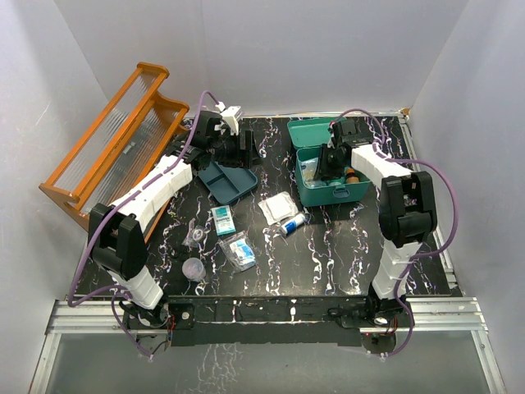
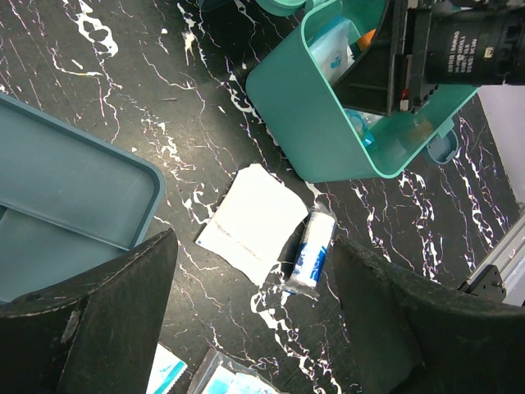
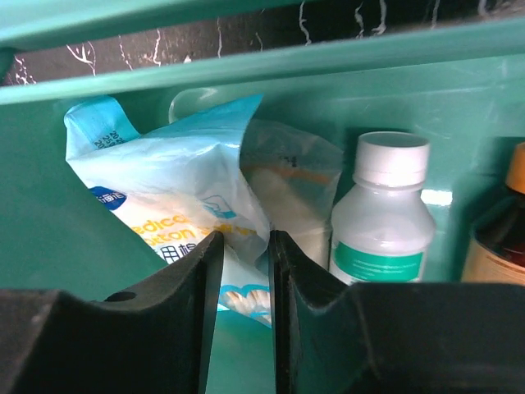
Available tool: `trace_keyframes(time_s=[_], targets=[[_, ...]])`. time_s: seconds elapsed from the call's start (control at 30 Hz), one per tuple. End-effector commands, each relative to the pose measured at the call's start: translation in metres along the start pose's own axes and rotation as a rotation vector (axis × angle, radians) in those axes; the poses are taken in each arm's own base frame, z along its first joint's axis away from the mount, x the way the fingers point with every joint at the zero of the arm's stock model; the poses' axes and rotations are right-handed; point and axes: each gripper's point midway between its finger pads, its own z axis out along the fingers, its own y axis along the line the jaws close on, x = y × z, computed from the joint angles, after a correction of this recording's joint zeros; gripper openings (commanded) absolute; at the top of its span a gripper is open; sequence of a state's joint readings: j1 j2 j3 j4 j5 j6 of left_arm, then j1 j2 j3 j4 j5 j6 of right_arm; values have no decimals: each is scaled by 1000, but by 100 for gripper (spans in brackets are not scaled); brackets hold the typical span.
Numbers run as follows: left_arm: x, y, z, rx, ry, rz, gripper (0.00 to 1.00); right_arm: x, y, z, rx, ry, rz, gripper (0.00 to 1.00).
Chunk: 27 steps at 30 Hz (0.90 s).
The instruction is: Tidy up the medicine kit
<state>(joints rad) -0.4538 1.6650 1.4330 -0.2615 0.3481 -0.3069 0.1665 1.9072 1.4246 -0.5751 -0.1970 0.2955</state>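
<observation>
Top external: black marbled table (image 1: 328, 263), white walls (image 1: 328, 49) | left gripper (image 2: 254, 246) spread, white pad (image 2: 246, 217) below | right gripper (image 3: 239, 246) inside medicine kit (image 3: 410, 74), closure unclear

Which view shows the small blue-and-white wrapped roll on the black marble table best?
Left wrist: the small blue-and-white wrapped roll lies large and unobstructed beside the white square pad. Top external shows it only as a tiny shape. Right wrist looks inside the teal-green plastic box and misses it.
</observation>
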Motion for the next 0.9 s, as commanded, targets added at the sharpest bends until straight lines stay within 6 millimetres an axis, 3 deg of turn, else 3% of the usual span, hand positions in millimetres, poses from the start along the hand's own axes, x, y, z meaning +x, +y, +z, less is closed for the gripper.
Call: trace_keyframes(time_s=[0.0, 0.33, 0.67, 0.87], targets=[[-12, -7, -2, 26, -28, 18, 75, 2, 13, 4, -28, -7, 26, 26], [-13, -7, -4, 20, -32, 24, 75, -53, 13, -49, 65, -229, 63, 43], [-12, -7, -6, 20, -31, 24, 75, -63, 17, -37, 46, -320, 99, 45], [-13, -7, -4, 25, -32, 21, 75, -55, 14, -5, 53, -298, 136, 44]])
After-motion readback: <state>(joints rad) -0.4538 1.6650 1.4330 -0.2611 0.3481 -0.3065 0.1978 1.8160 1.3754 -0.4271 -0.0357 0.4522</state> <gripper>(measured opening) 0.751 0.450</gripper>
